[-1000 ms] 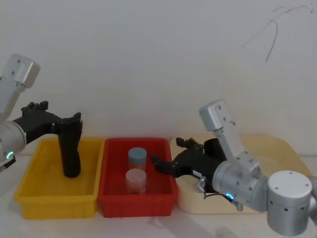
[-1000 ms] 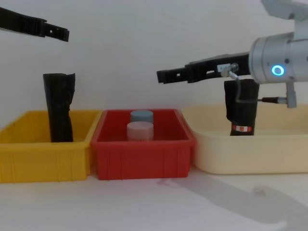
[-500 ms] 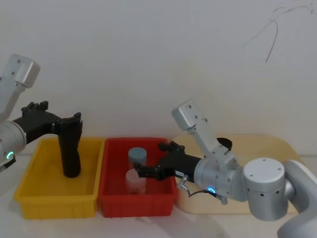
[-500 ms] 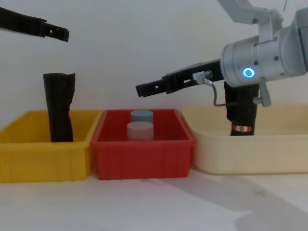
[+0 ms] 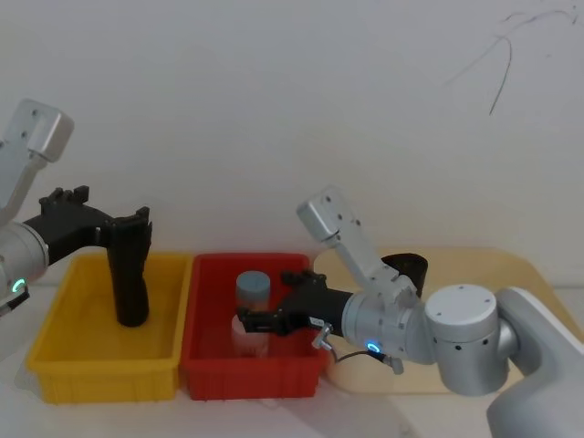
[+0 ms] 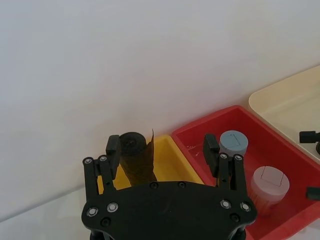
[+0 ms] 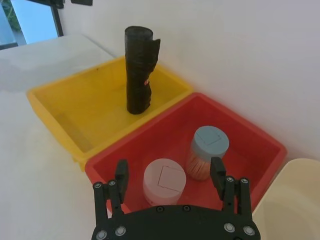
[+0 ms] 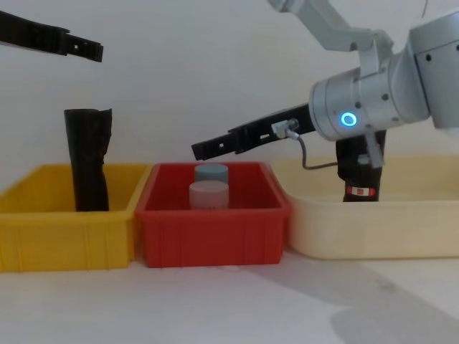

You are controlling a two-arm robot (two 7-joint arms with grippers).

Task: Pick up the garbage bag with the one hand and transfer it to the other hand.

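From the head, my right gripper (image 5: 266, 299) hung open over the red bin (image 5: 205, 360). The garbage bag (image 5: 412, 270) stood behind it, back by my forearm, in the cream tray (image 5: 511, 274). My left gripper (image 5: 102, 212) waited open above the plain black roll (image 5: 128, 287), probably to receive. My left wrist showed that roll beyond its spread fingers (image 6: 113, 147). My right wrist showed two jars (image 7: 164, 182) beneath empty jaws. From the chest, the bag stood upright, label band low, an easy side grasp.
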